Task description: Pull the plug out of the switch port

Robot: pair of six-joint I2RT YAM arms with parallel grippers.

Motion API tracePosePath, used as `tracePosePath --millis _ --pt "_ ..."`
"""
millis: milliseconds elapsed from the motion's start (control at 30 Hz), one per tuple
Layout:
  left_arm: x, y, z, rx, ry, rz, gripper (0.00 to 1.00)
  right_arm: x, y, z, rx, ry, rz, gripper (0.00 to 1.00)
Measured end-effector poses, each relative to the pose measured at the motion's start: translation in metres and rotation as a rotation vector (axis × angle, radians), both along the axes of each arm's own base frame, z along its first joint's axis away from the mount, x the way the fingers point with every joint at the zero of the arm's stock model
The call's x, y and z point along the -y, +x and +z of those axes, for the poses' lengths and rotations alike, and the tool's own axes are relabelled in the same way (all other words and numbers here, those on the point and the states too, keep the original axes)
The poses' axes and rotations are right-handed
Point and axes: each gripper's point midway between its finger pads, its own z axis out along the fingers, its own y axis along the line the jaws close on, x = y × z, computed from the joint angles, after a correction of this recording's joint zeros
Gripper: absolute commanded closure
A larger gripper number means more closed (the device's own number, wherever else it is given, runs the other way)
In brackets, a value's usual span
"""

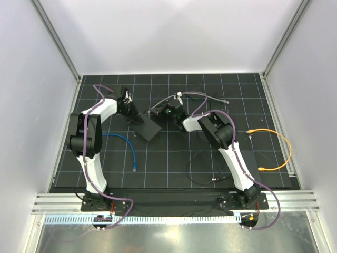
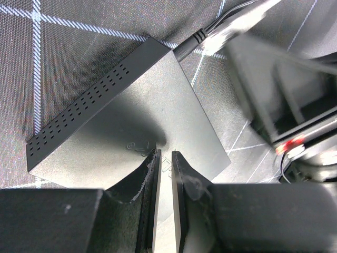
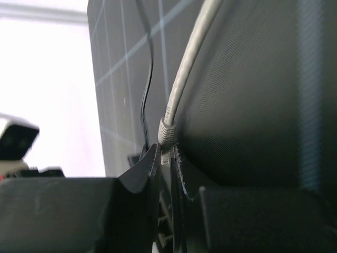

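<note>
- Plug (image 3: 167,133), grey, on a grey cable (image 3: 184,79), lies at the far right end of the switch (image 1: 146,128), mid-counter (image 1: 168,153). Port itself is hidden, so seating cannot be told.
- Right tool (image 3: 167,153) is clenched on the plug's boot, probably for a straight pull.
- Left tool (image 2: 165,155) is closed with nothing between its tips, which press on the switch top, apparently bracing it.

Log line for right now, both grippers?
left gripper: shut, tips on switch | right gripper: shut on grey plug | seated: cannot tell
</note>
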Motion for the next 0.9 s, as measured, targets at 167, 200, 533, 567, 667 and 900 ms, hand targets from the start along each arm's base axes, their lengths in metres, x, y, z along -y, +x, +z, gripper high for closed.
tracePosePath --millis 167,200,533,567,667,900 --pt "0.0 0.0 0.0 -0.001 -0.001 -0.001 0.8 0.021 0.019 0.001 -0.035 0.049 -0.062 0.99" --pt "0.0 0.0 0.0 -0.001 -0.002 -0.002 0.79 0.023 0.021 0.001 -0.042 0.058 -0.069 0.99" --pt "0.003 0.0 0.007 0.039 0.015 -0.059 0.6 0.025 -0.002 0.011 -0.103 -0.002 0.06 0.99" --pt "0.004 -0.001 0.009 0.045 0.018 -0.068 0.58 0.023 -0.009 0.018 -0.109 -0.006 0.095 0.99" --pt "0.001 -0.006 0.013 0.061 0.045 -0.087 0.5 0.025 -0.033 0.046 -0.105 -0.004 0.179 0.99" --pt "0.009 -0.015 0.051 0.129 -0.035 -0.131 0.45 0.05 -0.114 0.107 -0.043 -0.046 0.392 0.99"
